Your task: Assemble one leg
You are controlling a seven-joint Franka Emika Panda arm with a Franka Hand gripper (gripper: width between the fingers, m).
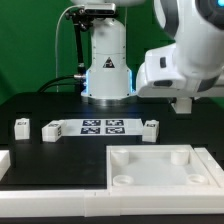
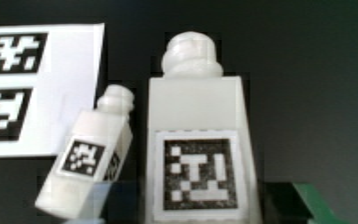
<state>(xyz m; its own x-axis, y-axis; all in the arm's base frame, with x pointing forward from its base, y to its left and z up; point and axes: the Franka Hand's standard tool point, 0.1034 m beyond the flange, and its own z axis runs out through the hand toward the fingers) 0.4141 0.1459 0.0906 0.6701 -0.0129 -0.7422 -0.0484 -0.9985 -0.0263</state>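
A Franka Panda arm reaches in over the exterior view's right side of a black desk [image 1: 40, 105]. Its fingers [image 1: 183, 103] hang above the surface, closed on a leg.

Below them and toward the exterior view's left, a second leg [image 1: 150, 128] lies on the desk, just beside the end of the marker board [image 1: 103, 126].

In the wrist view the held leg [image 2: 194, 130] fills the middle of the picture. Its black-and-white tag faces the camera and a rounded stud sticks out of one end. The second leg [image 2: 91, 150] lies tilted next to it, with its tip clear of the first. It sits between that leg and the marker board [image 2: 25, 70]. The exterior view shows these two posts apart.

Past the other end of the board lie a third leg [image 1: 50, 130] and a fourth leg [image 1: 21, 125], near each other but apart.

A wide white panel [image 1: 160, 165] with round corner recesses lies flat in the foreground, well apart from the legs.
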